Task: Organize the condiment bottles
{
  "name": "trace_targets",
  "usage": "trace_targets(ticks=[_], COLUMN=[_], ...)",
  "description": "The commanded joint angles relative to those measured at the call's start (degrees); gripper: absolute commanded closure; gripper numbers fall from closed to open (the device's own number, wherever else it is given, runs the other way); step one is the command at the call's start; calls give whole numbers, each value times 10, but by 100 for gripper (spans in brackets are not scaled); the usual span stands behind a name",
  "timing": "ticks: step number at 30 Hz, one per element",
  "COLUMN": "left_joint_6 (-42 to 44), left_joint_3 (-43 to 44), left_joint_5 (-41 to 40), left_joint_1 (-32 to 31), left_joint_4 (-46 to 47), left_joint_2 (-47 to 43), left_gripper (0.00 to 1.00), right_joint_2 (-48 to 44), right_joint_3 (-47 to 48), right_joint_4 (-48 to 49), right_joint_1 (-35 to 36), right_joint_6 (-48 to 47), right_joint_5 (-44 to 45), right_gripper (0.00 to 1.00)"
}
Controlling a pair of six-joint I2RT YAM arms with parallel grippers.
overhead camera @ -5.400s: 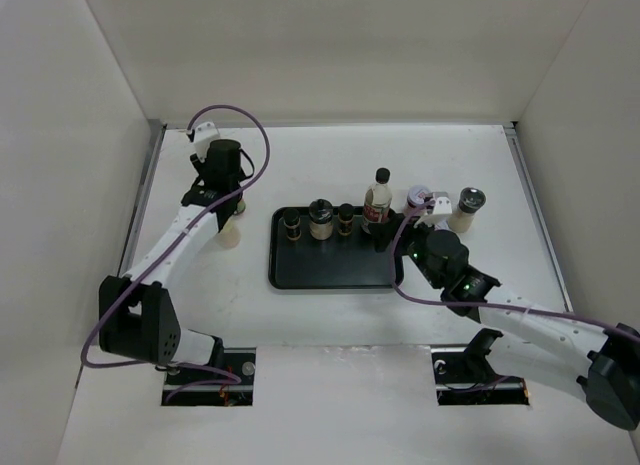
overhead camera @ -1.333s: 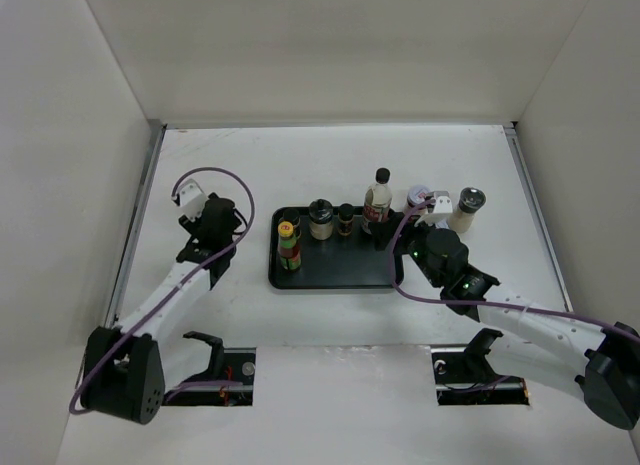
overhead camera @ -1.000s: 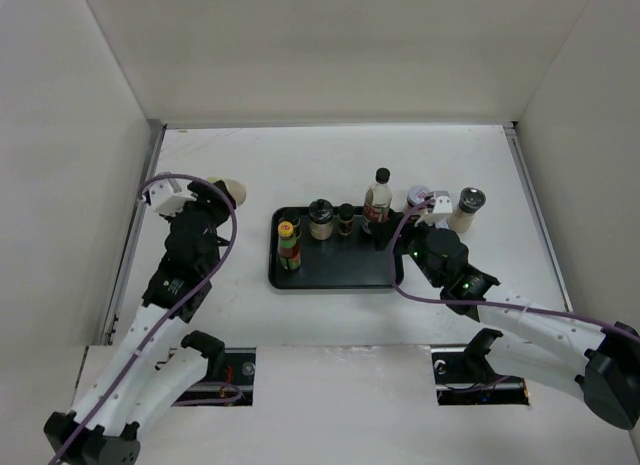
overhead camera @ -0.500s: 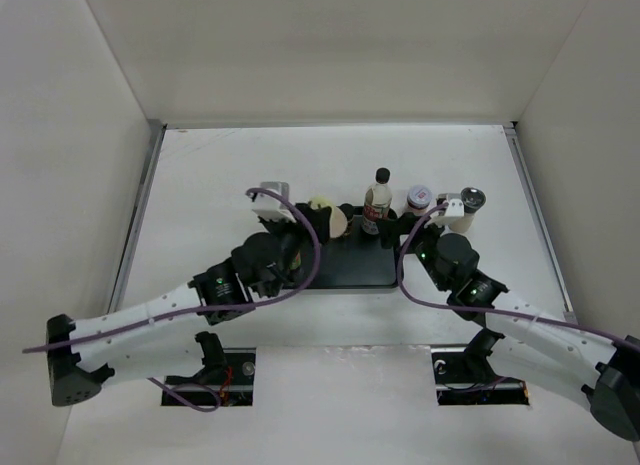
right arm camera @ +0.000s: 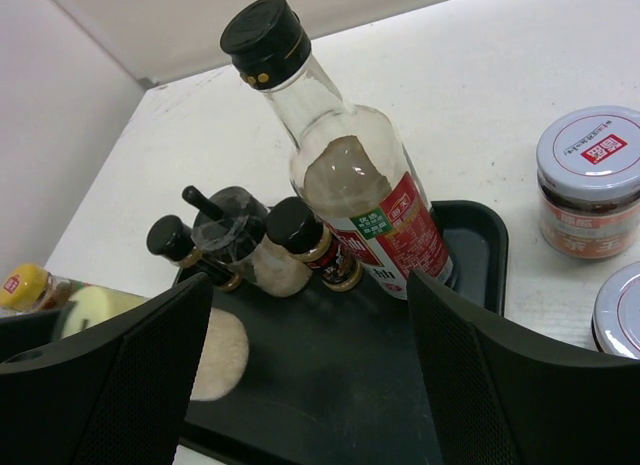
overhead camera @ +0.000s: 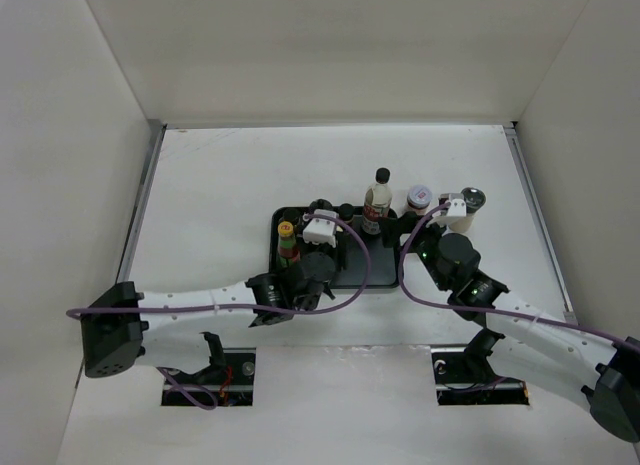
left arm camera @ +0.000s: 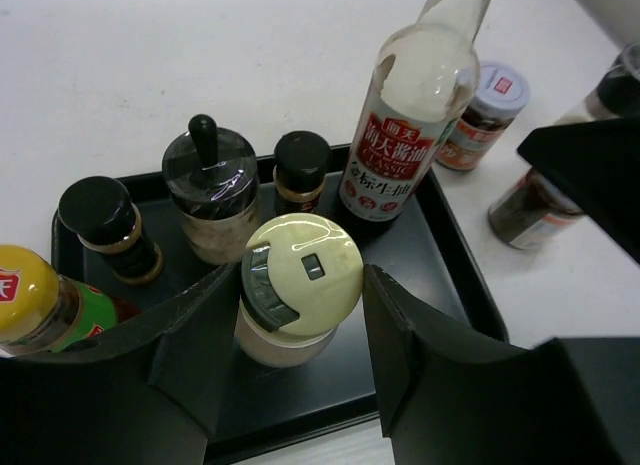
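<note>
My left gripper [left arm camera: 300, 295] is shut on a cream-lidded spice jar [left arm camera: 300, 275] and holds it tilted just over the black tray [left arm camera: 440, 255], near its front middle. From above, the gripper [overhead camera: 322, 235] hides the jar. On the tray stand the yellow-capped sauce bottle [overhead camera: 287, 240], two small black-capped jars [left arm camera: 302, 170], a black-knobbed jar [left arm camera: 210, 190] and the tall clear bottle [overhead camera: 377, 200]. My right gripper [right arm camera: 310, 290] is open and empty over the tray's right part [overhead camera: 405, 240].
Three jars stand on the table right of the tray: a white-lidded jar with a red label [overhead camera: 418, 198], a grey-lidded jar [overhead camera: 470, 200] and a taller black-lidded jar. White walls close in the table at the back and on both sides.
My left arm has swung from the far left of the table to over the tray, carrying the cream-lidded jar. The right arm has shifted slightly to the right.
</note>
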Motion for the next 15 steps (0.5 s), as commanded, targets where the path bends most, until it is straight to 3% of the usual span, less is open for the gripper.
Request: trace_targets(ticks=[1, 15], left_joint_6=[6, -50], left_joint_3=[-9, -67], left_joint_5=[-21, -34], left_joint_1=[2, 16], left_joint_4=[72, 122], left_joint_2=[8, 73], left_gripper=[65, 65], right_joint_2=[-4, 2], right_joint_3=[0, 2], right_joint_4=[30, 30], right_joint_1=[-3, -1], right_joint_6=[-2, -4], right_joint_5=[9, 9], right_gripper=[18, 18])
